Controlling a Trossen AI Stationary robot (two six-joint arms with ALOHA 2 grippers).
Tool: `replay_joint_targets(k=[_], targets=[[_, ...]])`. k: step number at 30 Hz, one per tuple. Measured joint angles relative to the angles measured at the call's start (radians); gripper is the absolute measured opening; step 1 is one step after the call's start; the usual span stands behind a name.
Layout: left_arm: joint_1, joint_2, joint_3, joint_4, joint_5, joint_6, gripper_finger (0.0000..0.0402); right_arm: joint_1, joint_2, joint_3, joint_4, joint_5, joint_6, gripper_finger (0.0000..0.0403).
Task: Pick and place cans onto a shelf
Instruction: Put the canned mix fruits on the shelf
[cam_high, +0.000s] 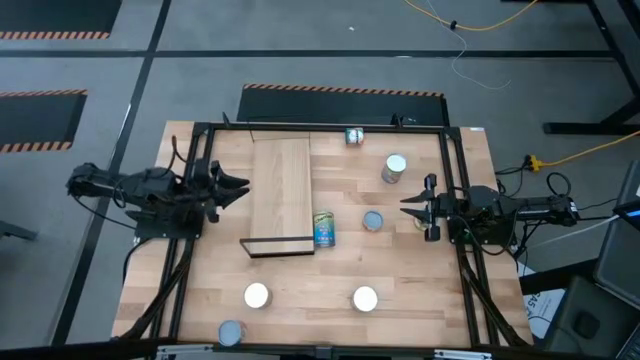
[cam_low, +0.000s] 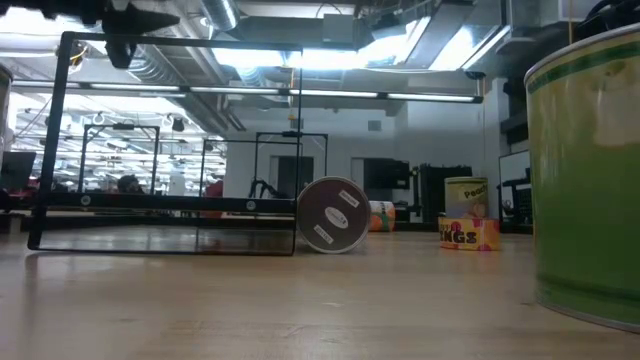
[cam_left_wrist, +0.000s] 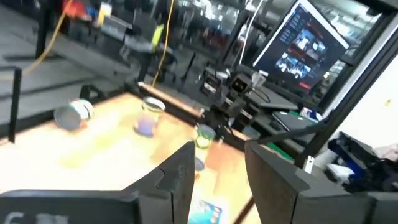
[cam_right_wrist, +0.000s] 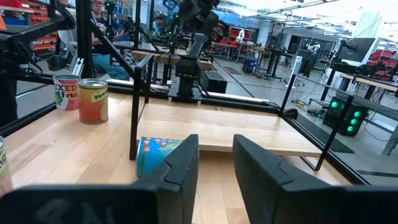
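i see the left gripper (cam_high: 243, 185) at frame left, fingers apart, empty; right gripper (cam_high: 405, 204) at right, apart, empty; shelf (cam_high: 282, 193) centre, cans (cam_high: 323, 229) scattered.

Little text can be read. In the right wrist view, a white can (cam_right_wrist: 65, 92) at the table's edge carries the words "MIXED" and below it "Fruit" in red and green letters. Just beside it, an orange can (cam_right_wrist: 93, 101) has a pale yellow band with green letters that begin "Pine"; the rest curves out of sight. In the low view, a yellow can (cam_low: 468, 214) far across the table shows large red letters ending in "NGS" along its lower part, and a few smaller letters above that are too small to make out. A monitor (cam_left_wrist: 305, 43) in the left wrist view shows screen content too blurred to read.
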Motion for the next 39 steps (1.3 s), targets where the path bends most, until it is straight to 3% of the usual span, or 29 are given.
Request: replay_joint_targets(k=[6,9,14,19,24,39], targets=[[-0.038,0.134,0.208,-0.29,0.028,-0.244,0.0134,0.0,0.0,0.0,0.0,0.0,0.0,0.0105],[-0.057,0.195,0.318,-0.458,0.127,-0.426,0.0134,0.0,0.0,0.0,0.0,0.0,0.0,0.0105],[-0.107,0.31,0.435,-0.637,0.38,-0.764,0.0134,0.0,0.0,0.0,0.0,0.0,0.0,0.0105],[-0.171,0.404,0.449,-0.667,0.549,-1.045,0.0134,0.0,0.0,0.0,0.0,0.0,0.0,0.0105],[-0.257,0.498,0.449,-0.669,0.652,-1.216,0.0134,0.0,0.0,0.0,0.0,0.0,0.0,0.0105],[-0.594,0.768,0.449,-0.599,0.663,-1.526,0.0134,0.0,0.0,0.0,0.0,0.0,0.0,0.0105]])
